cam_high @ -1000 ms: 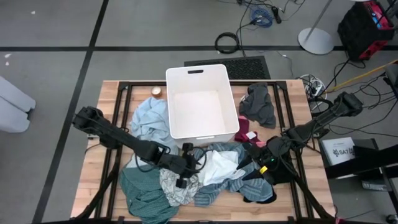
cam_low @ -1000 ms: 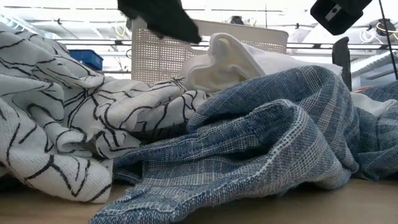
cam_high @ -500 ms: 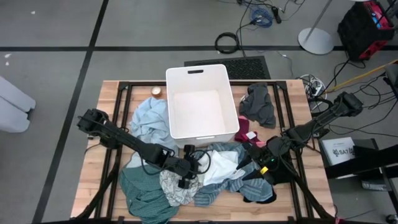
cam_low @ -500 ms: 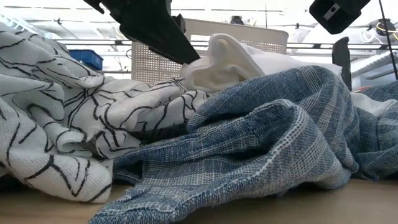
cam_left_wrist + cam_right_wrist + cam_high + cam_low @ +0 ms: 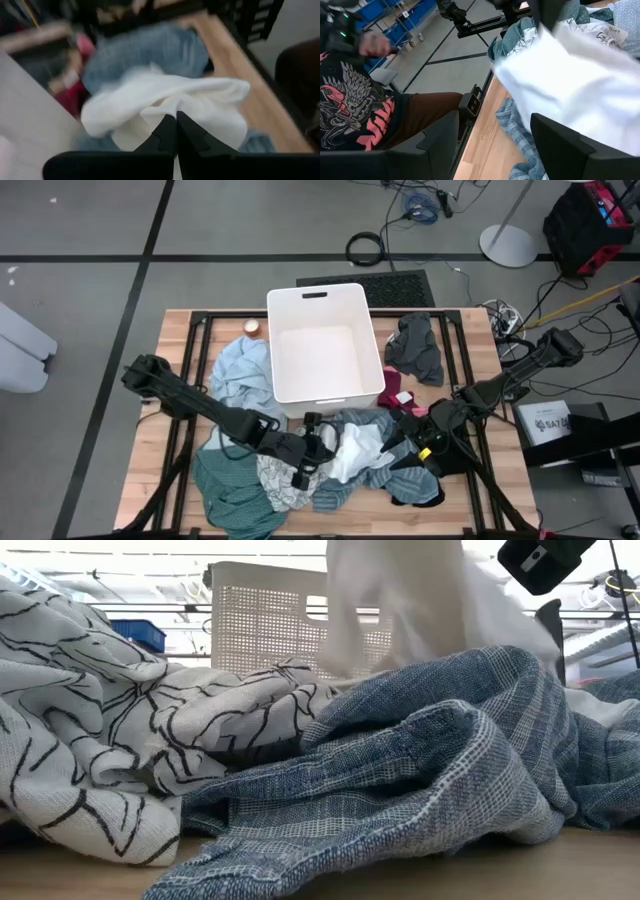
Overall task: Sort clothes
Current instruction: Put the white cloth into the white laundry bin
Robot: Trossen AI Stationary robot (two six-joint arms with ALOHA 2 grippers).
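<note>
The clothes lie in a heap at the table's near middle. It holds a teal green piece, a grey patterned piece, a blue-grey striped piece and a black one. A white garment rises out of the heap, with my left gripper shut on it. My right gripper hovers open just right of the heap, with nothing between its fingers. A light blue piece, a maroon piece and a dark grey piece lie around the white bin. My left gripper pinches a bunched-up part of the white garment between its two shut fingers. It comes slanting down from the table's left side. One layer or several, I cannot tell. The cloth hangs below the fingers, and its lower end runs behind the striped piece.
The white bin stands open at the table's far middle. A small round object lies to its left. The table's black frame rails run along both sides. A person in a dark printed shirt shows beyond the table in the right wrist view.
My left gripper has shut on the white garment and gone up, shifting a little toward the table's right. The garment's top has been drawn up out of the heap and now hangs tall in the low view. The striped and patterned pieces stay put.
</note>
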